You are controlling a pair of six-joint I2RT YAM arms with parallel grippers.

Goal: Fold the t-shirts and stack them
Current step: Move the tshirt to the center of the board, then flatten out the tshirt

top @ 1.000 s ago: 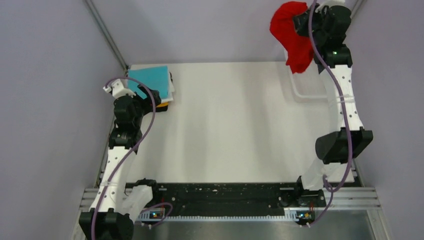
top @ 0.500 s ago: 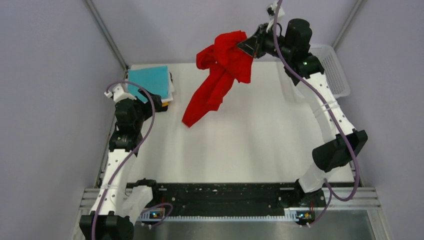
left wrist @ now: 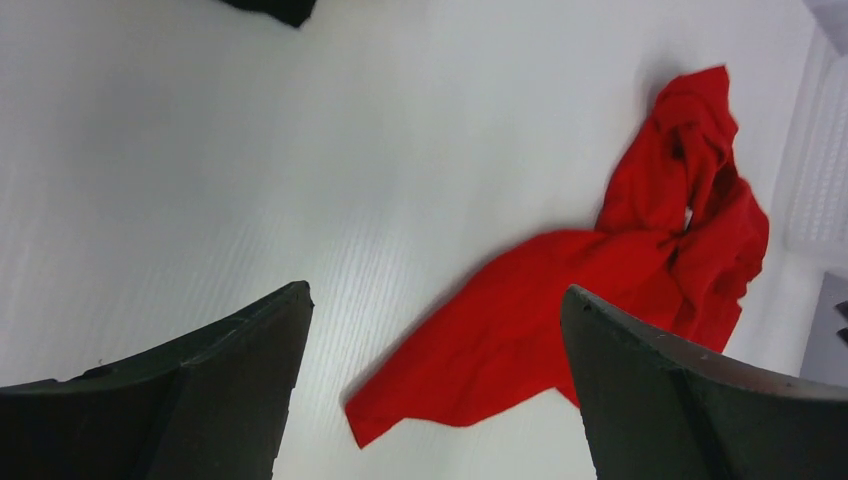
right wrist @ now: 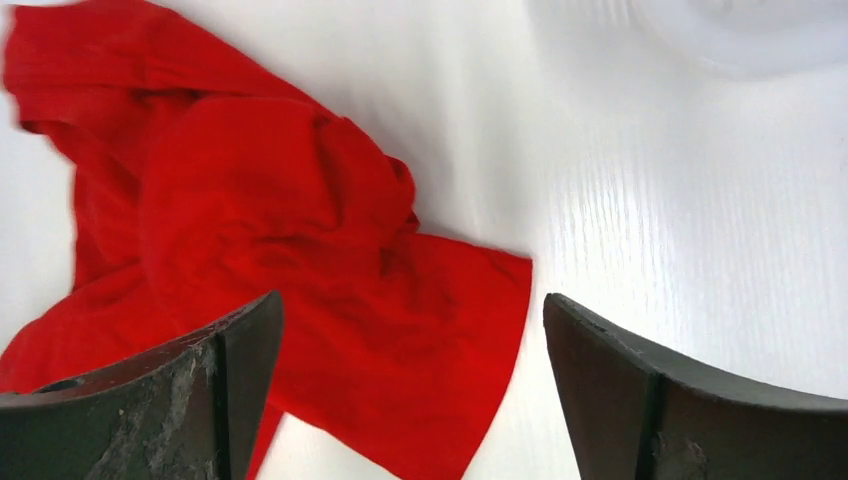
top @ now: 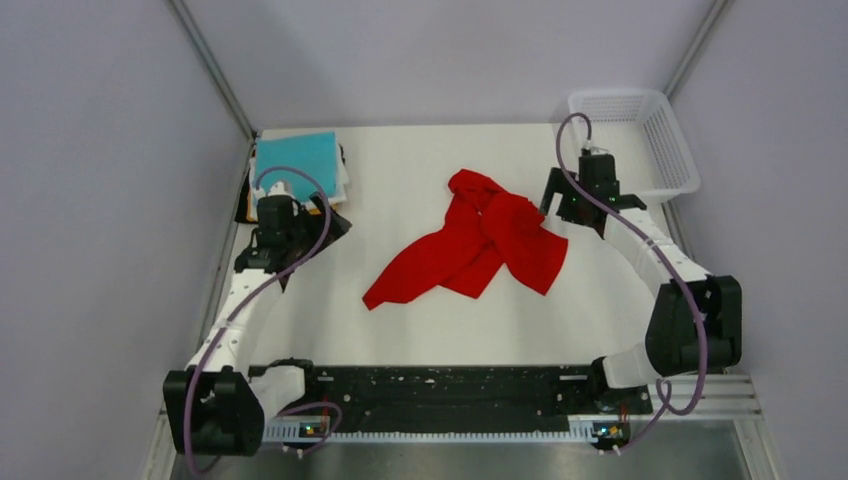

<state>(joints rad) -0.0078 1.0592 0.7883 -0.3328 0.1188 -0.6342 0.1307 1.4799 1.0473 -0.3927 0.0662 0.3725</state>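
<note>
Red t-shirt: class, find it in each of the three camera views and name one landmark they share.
Top external: red t-shirt lies crumpled mid-picture.
Left wrist: red t-shirt right of centre, running to the lower middle.
Right wrist: red t-shirt fills the left half.
Shared landmark: the white table under it in all three.

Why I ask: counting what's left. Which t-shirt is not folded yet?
The red t-shirt, lying crumpled in the middle; the teal t-shirt lies folded flat at the far-left corner.

No legible text — no labels, brands or numbers
</note>
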